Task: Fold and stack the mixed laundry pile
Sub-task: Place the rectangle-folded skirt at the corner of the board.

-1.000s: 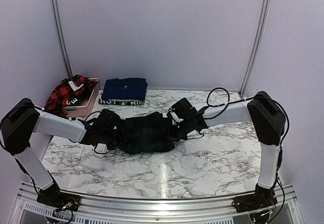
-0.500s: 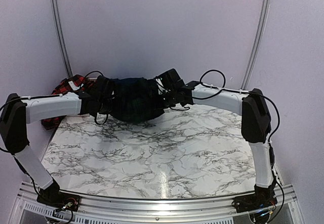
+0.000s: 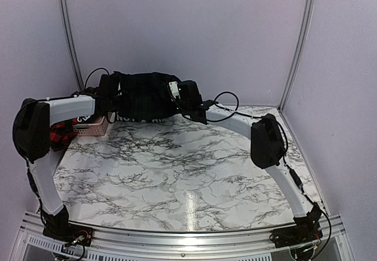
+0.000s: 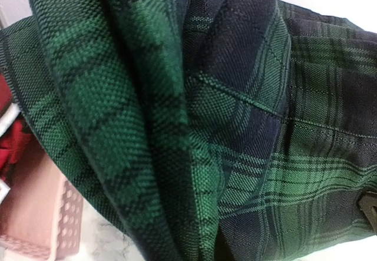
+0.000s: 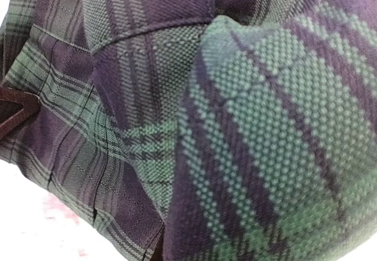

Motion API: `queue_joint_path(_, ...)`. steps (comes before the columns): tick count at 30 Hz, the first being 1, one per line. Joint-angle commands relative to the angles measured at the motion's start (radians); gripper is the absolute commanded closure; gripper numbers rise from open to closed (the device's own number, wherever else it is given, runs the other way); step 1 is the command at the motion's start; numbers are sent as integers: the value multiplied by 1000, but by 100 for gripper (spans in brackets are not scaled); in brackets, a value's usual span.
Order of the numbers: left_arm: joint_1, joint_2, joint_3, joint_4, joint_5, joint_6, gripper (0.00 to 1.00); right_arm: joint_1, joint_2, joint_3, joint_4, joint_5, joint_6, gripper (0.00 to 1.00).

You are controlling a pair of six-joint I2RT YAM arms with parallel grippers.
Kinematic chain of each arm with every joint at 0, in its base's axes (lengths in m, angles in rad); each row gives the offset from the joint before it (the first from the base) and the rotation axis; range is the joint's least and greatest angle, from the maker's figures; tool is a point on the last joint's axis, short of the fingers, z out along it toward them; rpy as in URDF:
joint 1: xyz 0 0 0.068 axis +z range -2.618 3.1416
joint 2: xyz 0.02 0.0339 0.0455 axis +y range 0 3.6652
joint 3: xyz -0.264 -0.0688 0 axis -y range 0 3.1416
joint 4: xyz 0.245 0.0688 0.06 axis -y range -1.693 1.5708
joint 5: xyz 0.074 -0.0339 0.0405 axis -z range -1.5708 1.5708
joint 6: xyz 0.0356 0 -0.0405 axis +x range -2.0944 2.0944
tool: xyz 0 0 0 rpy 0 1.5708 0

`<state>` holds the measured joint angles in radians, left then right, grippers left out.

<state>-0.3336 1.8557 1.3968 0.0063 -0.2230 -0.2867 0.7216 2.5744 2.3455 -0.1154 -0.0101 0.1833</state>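
The green plaid garment [image 3: 144, 93] hangs in the air at the back of the bench [image 3: 188, 172], stretched as a folded bundle between the 2 arms. The left claw [image 3: 119, 96] is pinched tight on its left end and the right claw [image 3: 179, 99] on its right end. The fingers are buried in cloth, and both wrist views show mostly plaid folds. Just under the bundle in the top view lies the folded navy piece [image 3: 140, 118], its white lettered band facing forward. Just left of that is the pink basket [image 3: 94, 126], with the red checked shirt [image 3: 59, 138] spilling over its side.

The step in hand looks like setting the plaid bundle onto the navy piece to build the stack. To do it well, both claws should descend together and level so the fold does not sag open in the middle. The bundle should be centred over the navy piece, clear of the basket rim. Let go only once the cloth rests flat, then draw both claws out sideways and low so they do not drag the top layer askew.
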Motion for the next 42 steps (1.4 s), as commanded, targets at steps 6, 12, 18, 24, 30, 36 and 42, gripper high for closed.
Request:
queue_joint_path(6,70,153,138,175,37,56,100,-68,172,177,341,-27,-5,100)
queue_joint_path(12,83,163,146,189,24,73,100,-89,199,202,413,-47,24,100)
queue_joint_path(18,109,219,182,170,-11,73,100,-94,250,215,489,-13,75,99)
queue_joint_path(24,133,264,201,158,-3,60,100,-90,305,224,524,-20,123,98)
queue_joint_path(30,144,307,219,144,-10,39,100,-94,327,220,540,-22,159,92)
queue_joint_path(36,157,367,300,83,-55,28,100,-123,307,213,529,-20,191,54)
queue_joint_path(42,162,498,516,-36,-13,61,88,-154,241,166,508,-49,186,35)
